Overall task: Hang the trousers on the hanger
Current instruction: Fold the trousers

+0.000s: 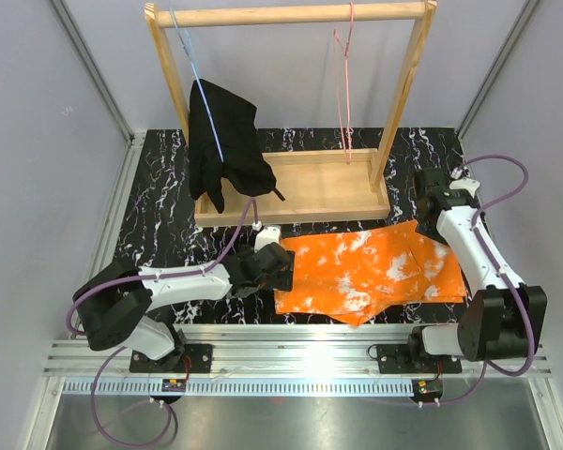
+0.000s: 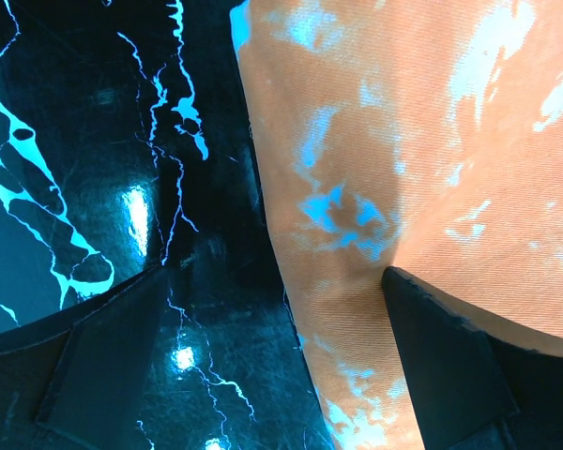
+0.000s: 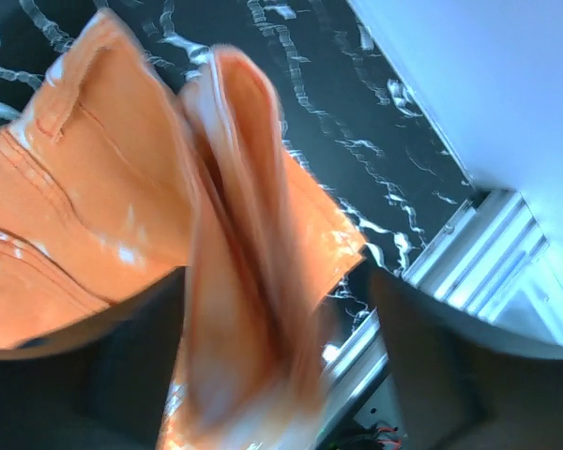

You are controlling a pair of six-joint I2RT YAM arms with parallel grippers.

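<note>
– While the bright orange cloth trousers with white blotches [image 1: 371, 272] lie flat on the black marbled worktop [image 1: 159, 187], why are the left fingers [image 2: 103, 356] spread so wide?

– They hang right over the edge of the trousers. One finger is above bare worktop and the other is above the cloth. I think they are ready to come down and pinch that edge.

– And the right fingers [image 3: 450, 375]?

– Those are apart too, not squeezing. A fold of the cloth stands up between them, all blurry, with a gap beside it.

– Where is the thin pink wire hanger [image 1: 345, 94]?

– Far past both sets of fingers, hooked high on the rail of the wooden rack [image 1: 291, 14], with nothing on it. I think the trousers must go up there, so both ends need a good grip first.
</note>
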